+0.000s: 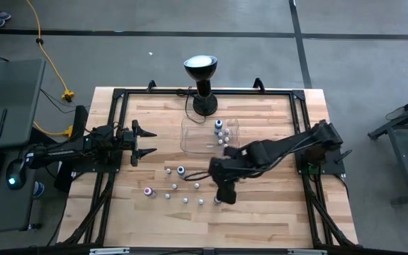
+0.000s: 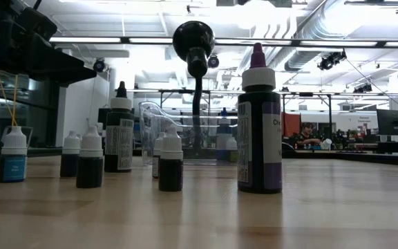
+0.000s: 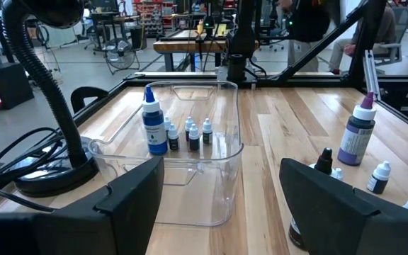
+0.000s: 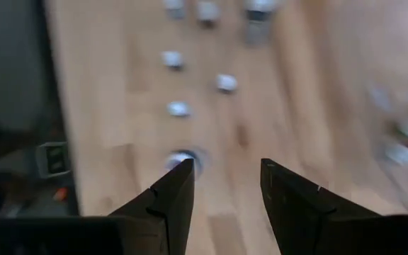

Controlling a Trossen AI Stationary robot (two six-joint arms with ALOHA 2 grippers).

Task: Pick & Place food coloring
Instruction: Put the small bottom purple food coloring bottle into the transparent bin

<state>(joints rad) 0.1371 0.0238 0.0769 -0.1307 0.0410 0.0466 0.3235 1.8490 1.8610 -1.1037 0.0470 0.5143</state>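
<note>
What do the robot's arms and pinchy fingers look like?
Both arms are dark, nearly black, made of chunky jointed segments. The left gripper has two pointed black fingers. The right gripper has two flat, wedge-shaped dark fingers with lighter edges. No markings show.

– What colours are the bottles (image 2: pixel 90 160)?
– Mostly dark with white caps. One tall bottle (image 2: pixel 259 131) is purple with a purple tip; another in the tray (image 3: pixel 154 120) is blue.
– The tray (image 3: pixel 222 180)?
– Clear.
– And the worktop (image 1: pixel 261 219)?
– Pale wood in strips, black-framed. The lamp (image 1: pixel 202 78) at its far edge is black.
</note>
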